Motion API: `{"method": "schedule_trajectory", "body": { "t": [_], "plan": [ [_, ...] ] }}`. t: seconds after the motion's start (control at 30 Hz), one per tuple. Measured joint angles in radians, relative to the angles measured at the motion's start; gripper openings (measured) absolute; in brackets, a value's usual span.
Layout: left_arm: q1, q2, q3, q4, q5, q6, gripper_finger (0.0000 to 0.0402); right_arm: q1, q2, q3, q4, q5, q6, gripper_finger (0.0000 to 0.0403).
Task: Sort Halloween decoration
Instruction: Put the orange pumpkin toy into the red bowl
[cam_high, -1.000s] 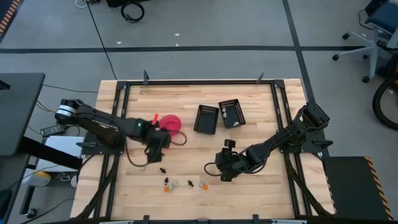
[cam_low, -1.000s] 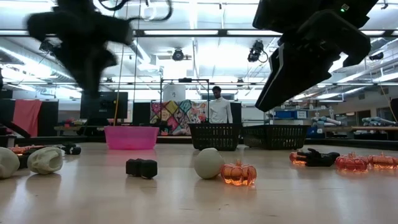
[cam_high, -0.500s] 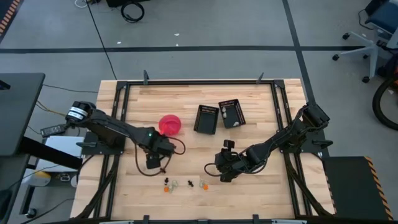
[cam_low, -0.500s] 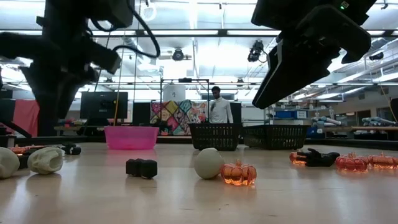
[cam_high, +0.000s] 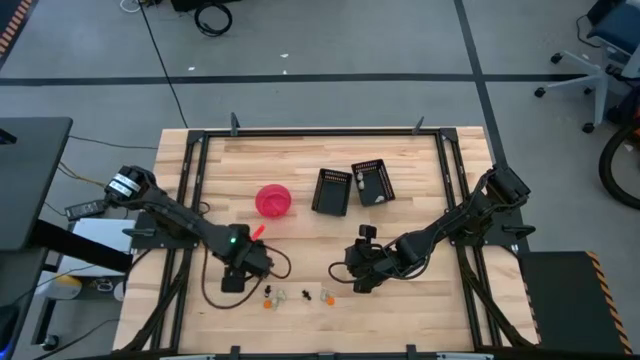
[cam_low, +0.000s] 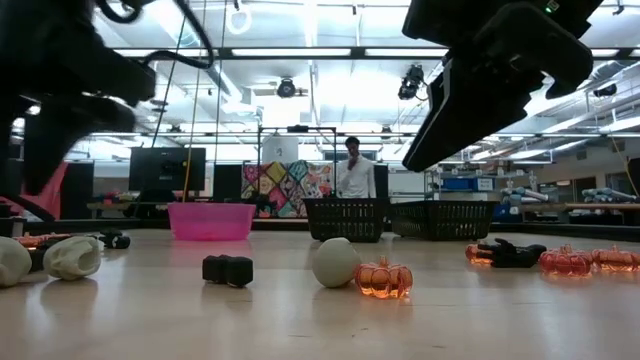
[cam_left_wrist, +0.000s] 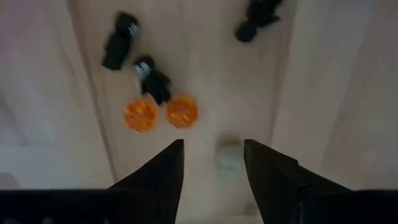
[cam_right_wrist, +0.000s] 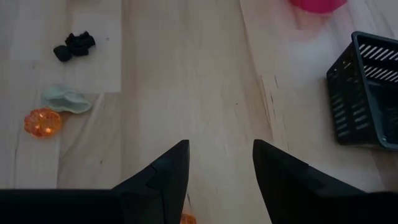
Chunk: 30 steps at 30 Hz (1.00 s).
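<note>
The Halloween decoration (cam_high: 298, 295) is a scatter of tiny trinkets on the wooden table (cam_high: 420, 170), well in front of the pink bowl (cam_high: 273, 200). In the left wrist view 2 orange pumpkins (cam_left_wrist: 161, 113) lie side by side, a black piece touching them, 2 more black pieces nearby and a pale one between the fingers. At table height a pale ball (cam_low: 335, 262) sits against an orange pumpkin (cam_low: 384, 279). The left gripper (cam_high: 231, 281) hangs over the trinkets, well in front of the bowl, jaws spread and empty. The right gripper (cam_high: 361, 281) hovers farther from the bowl, jaws also apart, nothing held. 2 black baskets (cam_high: 352, 186) stand beside the bowl
</note>
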Motion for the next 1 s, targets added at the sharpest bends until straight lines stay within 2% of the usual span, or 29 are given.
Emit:
{"method": "schedule_trajectory", "body": {
  "t": [0.3, 0.53, 0.87, 1.0],
  "plan": [
    [-0.004, 0.006, -0.006, 0.008, 0.012, -0.156, 0.0176, 0.004, 0.000, 0.000, 0.002, 0.000, -0.012, 0.0181],
    [-0.001, 0.009, -0.113, 0.091, 0.017, -0.322, 0.0176, 0.006, 0.000, 0.000, 0.004, 0.000, -0.020, 0.0181],
    [-0.001, 0.007, -0.190, 0.187, -0.019, -0.416, 0.0176, 0.006, 0.000, 0.000, 0.021, 0.000, -0.027, 0.0181],
    [-0.002, -0.031, -0.229, 0.243, -0.030, -0.443, 0.0176, 0.006, 0.000, 0.000, 0.023, 0.000, -0.027, 0.0181]
  ]
}}
